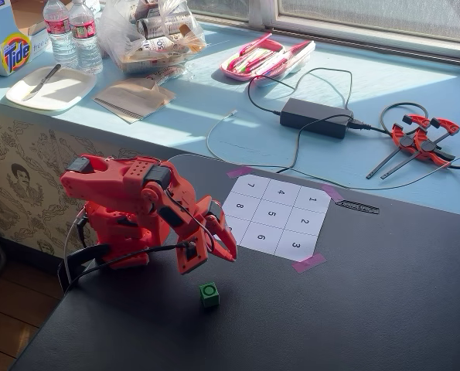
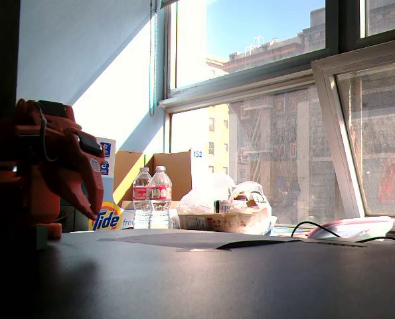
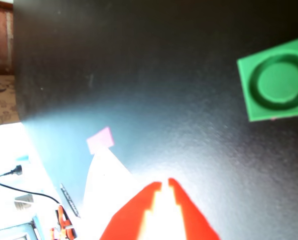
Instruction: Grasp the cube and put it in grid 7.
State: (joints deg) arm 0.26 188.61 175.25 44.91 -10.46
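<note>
The tiny green cube [image 1: 209, 294] with a dark round mark on top sits on the black table, in front of the numbered sheet and off it. In the wrist view the cube [image 3: 276, 82] lies at the upper right, well away from the fingertips. My red gripper [image 1: 228, 253] hangs just above the table, up and to the right of the cube, over the sheet's near left edge. Its jaws are together and empty in the wrist view [image 3: 164, 184]. Grid 7 [image 1: 252, 187] is the far left corner cell of the white sheet, bare.
Cells 4 [image 1: 281, 192] and 8 [image 1: 238, 205] border grid 7. Pink tape [image 1: 308, 263] holds the sheet's corners. A black power adapter [image 1: 316, 117] with cables, red clamps [image 1: 423, 137] and water bottles [image 1: 73, 35] lie on the sill behind. The table's left edge is beside the arm's base.
</note>
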